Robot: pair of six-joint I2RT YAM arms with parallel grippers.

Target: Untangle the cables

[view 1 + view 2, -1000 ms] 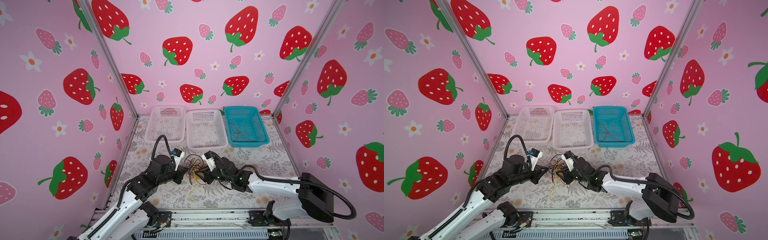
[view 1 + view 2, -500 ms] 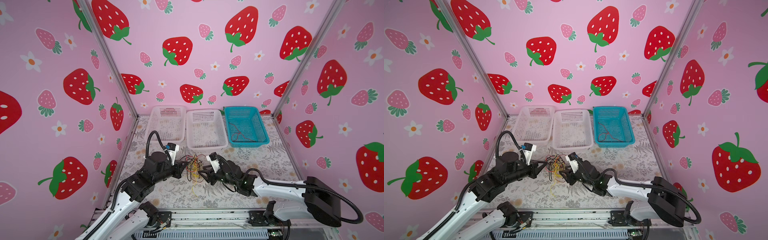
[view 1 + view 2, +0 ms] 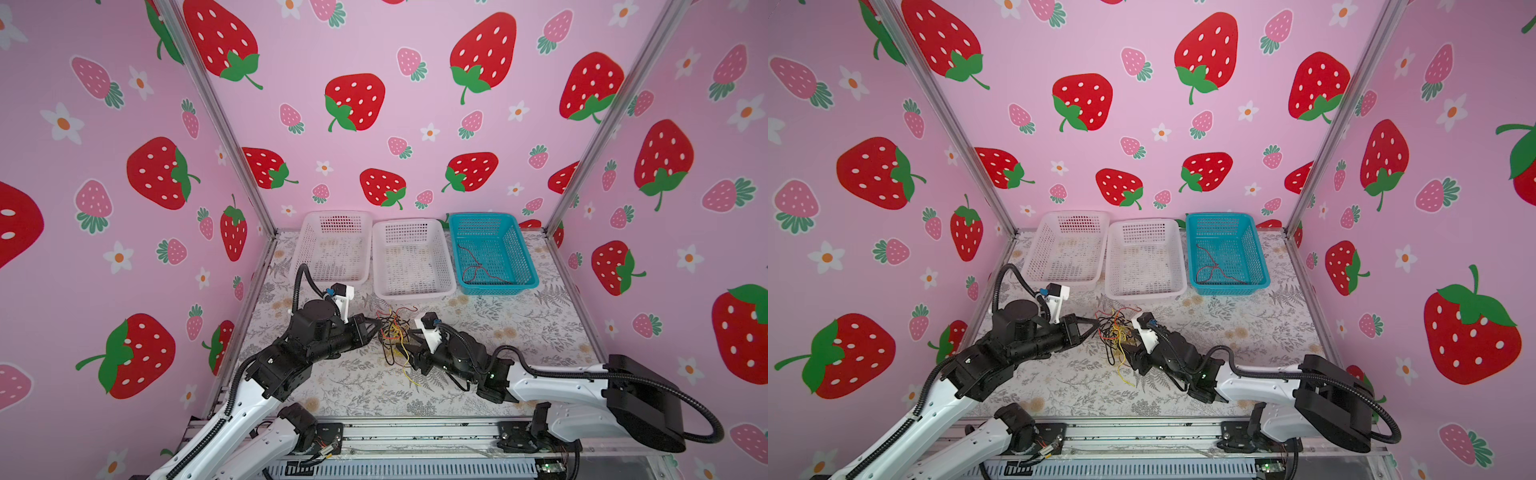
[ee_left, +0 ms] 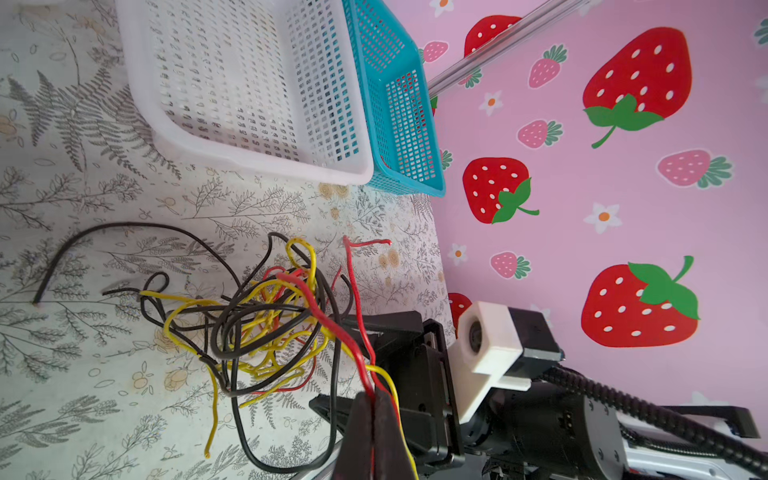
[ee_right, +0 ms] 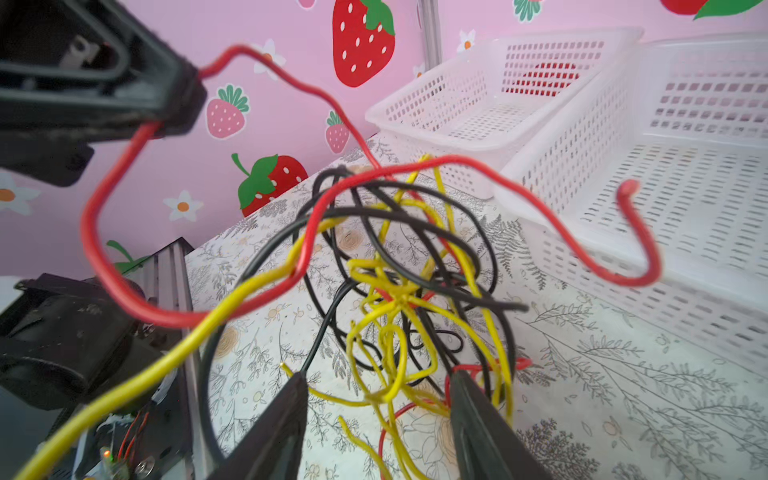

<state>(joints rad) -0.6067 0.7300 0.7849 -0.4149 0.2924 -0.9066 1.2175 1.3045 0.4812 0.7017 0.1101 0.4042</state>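
Running front-to-back — cables (image 3: 392,334) (left claw (image 3: 378,328) pinches red)

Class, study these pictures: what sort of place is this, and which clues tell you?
Likely a robot test booth: strawberry-print panels enclose a small table, two robot arms are mounted on a front rail, and three baskets stand behind tangled cables.

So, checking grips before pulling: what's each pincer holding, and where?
Left pincer pinches the red cable partway along its length; right pincer stands open around the tangle, holding nothing.
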